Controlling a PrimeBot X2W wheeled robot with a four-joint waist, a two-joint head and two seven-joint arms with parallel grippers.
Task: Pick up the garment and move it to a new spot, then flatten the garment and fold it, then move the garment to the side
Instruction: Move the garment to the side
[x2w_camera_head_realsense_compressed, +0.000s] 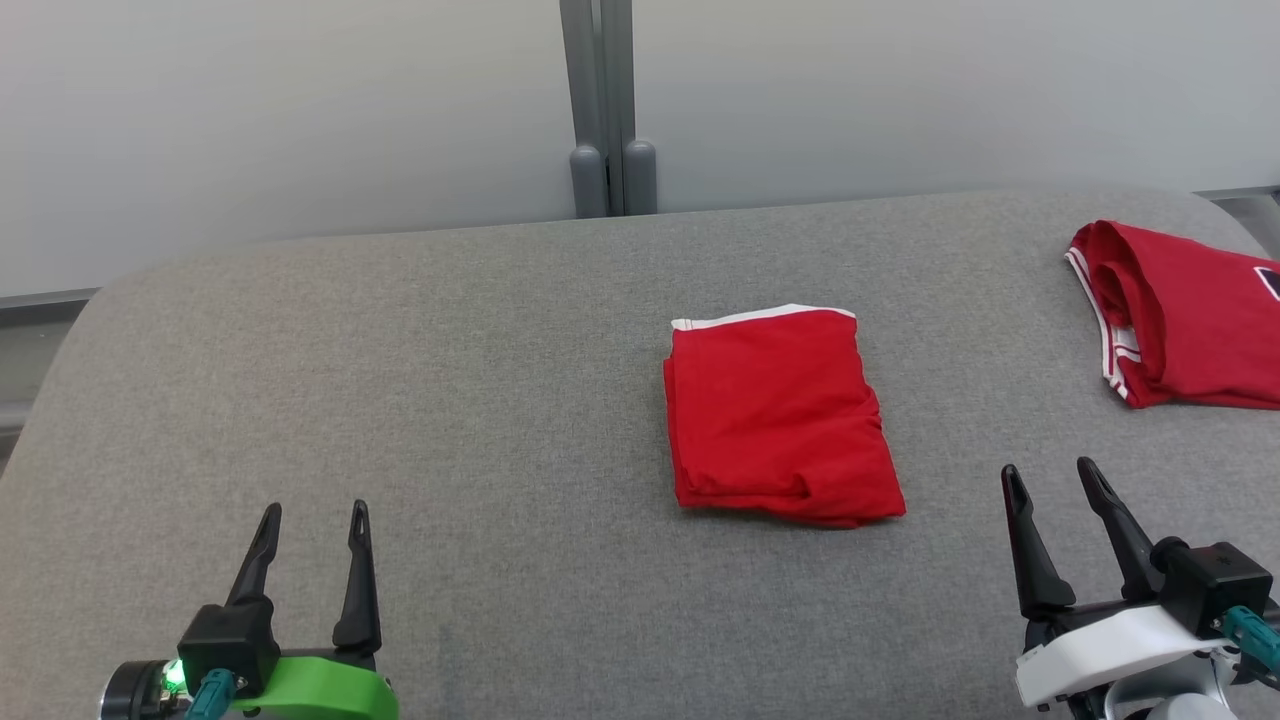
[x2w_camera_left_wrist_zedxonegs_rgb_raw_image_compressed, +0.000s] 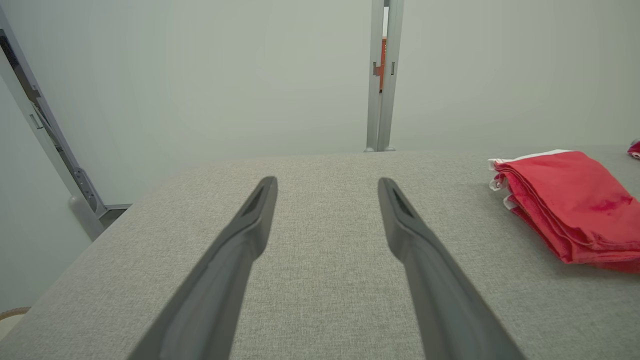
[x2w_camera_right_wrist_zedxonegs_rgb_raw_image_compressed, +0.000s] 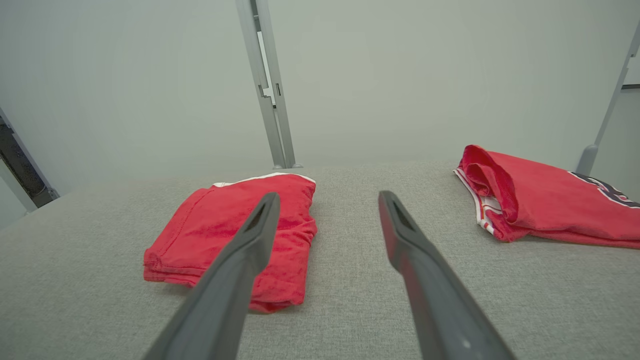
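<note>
Near ctr of the grey fabric-covered table lies the folded red cloth garment w/ white trim, flat, untouched. Left gripper and right gripper hover at near edge, fingers apart, empty (second red jersey sits far right).

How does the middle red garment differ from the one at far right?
The middle garment is folded into a compact rectangle; the right garment lies in a looser fold. The middle garment shows plain red with one white edge; the right garment has striped trim and a dark print. Both are red and lie on the grey surface.
</note>
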